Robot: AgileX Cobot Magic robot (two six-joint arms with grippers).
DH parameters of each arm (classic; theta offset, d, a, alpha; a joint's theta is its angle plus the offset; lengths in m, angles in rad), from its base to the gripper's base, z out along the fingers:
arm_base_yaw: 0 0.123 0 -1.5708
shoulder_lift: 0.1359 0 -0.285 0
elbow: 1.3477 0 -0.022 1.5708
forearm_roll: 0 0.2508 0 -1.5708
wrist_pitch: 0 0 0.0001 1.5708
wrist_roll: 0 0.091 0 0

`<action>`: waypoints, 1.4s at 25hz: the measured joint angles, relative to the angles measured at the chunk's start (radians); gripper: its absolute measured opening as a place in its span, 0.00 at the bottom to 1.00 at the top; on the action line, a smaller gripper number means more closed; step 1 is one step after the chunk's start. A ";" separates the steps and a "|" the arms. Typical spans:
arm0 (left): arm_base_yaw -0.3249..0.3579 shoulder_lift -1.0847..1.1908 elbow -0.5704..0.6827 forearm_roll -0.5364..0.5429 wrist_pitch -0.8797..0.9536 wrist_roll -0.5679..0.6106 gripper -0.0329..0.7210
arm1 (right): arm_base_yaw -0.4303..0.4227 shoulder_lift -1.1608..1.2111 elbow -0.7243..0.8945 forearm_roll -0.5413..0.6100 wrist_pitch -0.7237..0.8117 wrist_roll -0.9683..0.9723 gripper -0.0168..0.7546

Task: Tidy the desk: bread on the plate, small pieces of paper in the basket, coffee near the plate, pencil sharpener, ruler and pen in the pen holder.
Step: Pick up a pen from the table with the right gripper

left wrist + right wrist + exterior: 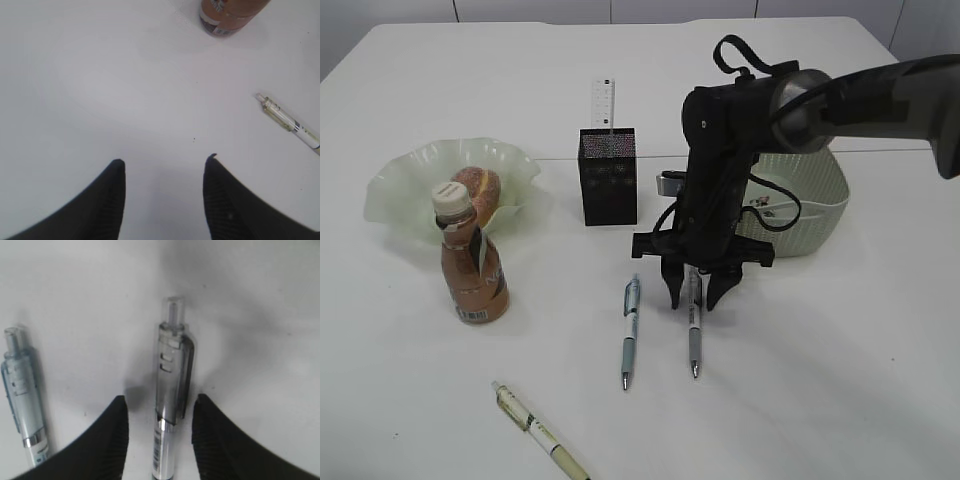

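My right gripper (695, 292) (160, 400) is open and low over the desk (840, 380). Its jaws straddle a grey pen (693, 330) (172, 370) with a gap on each side. A second, bluish pen (631, 330) (22, 390) lies just left of it. A third, cream pen (540, 432) (290, 122) lies near the front edge. My left gripper (162, 162) is open over bare desk. The bread (480, 188) sits on the plate (405, 195). The coffee (470, 265) (225, 17) stands in front of the plate. The ruler (602, 105) stands in the pen holder (608, 178). No pencil sharpener is in view.
The basket (815, 205) stands at the right, partly hidden behind my right arm; small bits lie inside it, too hidden to name. A seam line (890, 150) crosses the desk behind it.
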 joint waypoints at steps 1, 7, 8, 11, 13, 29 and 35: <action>0.000 0.000 0.000 0.000 -0.001 0.000 0.53 | 0.000 0.000 0.000 -0.001 0.000 0.000 0.45; 0.000 0.000 0.000 0.000 -0.001 0.000 0.53 | 0.000 0.000 0.000 -0.006 0.000 0.000 0.32; 0.000 0.000 0.000 0.000 -0.001 0.000 0.53 | 0.000 0.001 0.000 -0.008 0.000 0.000 0.31; 0.000 0.000 0.000 0.000 -0.001 0.000 0.53 | 0.000 0.001 0.000 -0.007 0.000 0.002 0.31; 0.000 0.000 0.000 0.000 -0.001 0.000 0.53 | 0.000 0.002 0.000 -0.007 0.000 0.002 0.31; 0.000 0.000 0.000 0.000 -0.001 0.000 0.53 | 0.000 0.002 -0.007 -0.008 0.014 -0.003 0.10; 0.000 0.000 0.000 0.000 -0.001 0.000 0.53 | 0.000 0.002 -0.058 -0.006 0.076 -0.051 0.10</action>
